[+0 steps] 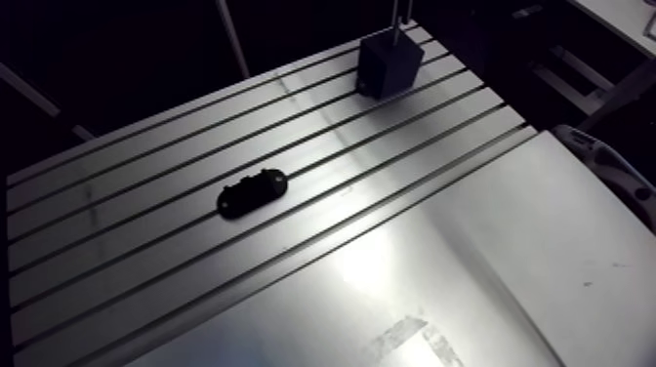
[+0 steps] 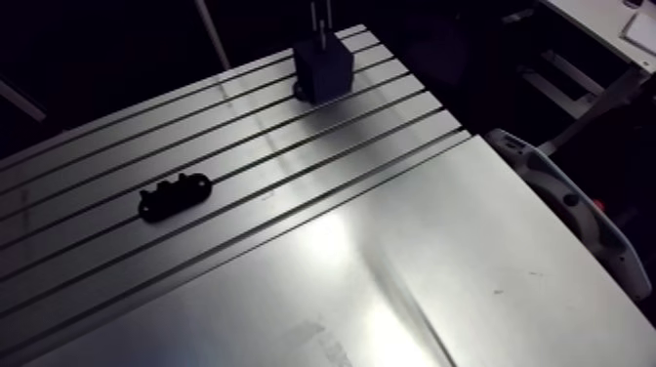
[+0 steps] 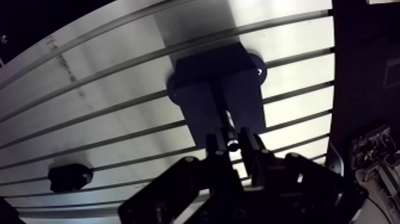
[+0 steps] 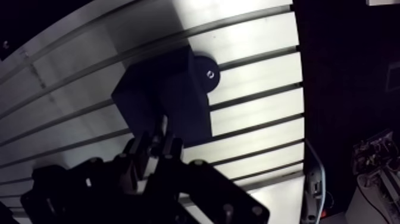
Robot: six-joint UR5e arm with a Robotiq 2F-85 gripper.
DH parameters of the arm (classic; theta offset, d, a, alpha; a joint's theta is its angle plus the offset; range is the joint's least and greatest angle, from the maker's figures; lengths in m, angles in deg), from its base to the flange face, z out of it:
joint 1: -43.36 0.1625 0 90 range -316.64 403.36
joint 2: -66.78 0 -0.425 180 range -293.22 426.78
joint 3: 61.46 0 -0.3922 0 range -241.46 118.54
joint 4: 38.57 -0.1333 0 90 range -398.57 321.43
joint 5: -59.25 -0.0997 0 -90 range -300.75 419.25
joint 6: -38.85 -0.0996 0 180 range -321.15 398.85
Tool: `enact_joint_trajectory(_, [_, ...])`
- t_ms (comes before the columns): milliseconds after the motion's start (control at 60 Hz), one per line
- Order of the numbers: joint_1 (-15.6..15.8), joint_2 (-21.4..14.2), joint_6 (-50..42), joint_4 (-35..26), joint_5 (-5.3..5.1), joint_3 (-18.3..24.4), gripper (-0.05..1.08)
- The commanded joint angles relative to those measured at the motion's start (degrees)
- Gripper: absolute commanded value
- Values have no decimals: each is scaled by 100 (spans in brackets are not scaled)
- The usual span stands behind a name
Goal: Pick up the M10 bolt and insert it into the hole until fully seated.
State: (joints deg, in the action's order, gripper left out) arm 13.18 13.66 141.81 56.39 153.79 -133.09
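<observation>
1 bolt — 1 block, 1 plate

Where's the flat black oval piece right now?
In the arm view the oval piece lies flat on the slotted table, left of centre, well short of the black block at the far edge.

The slim silvery M10 bolt stands upright, its lower end at the black block's top face.

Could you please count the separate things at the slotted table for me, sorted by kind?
Black block: 1
Black oval plate: 1
Bolt: 1
Total: 3
</observation>
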Motion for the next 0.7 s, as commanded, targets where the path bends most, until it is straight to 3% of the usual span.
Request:
enact_joint_trajectory(17, [4,0,-8,9,-1,-22,108])
enact_joint_trajectory(700, [3,0,-16,130,-1,-75,108])
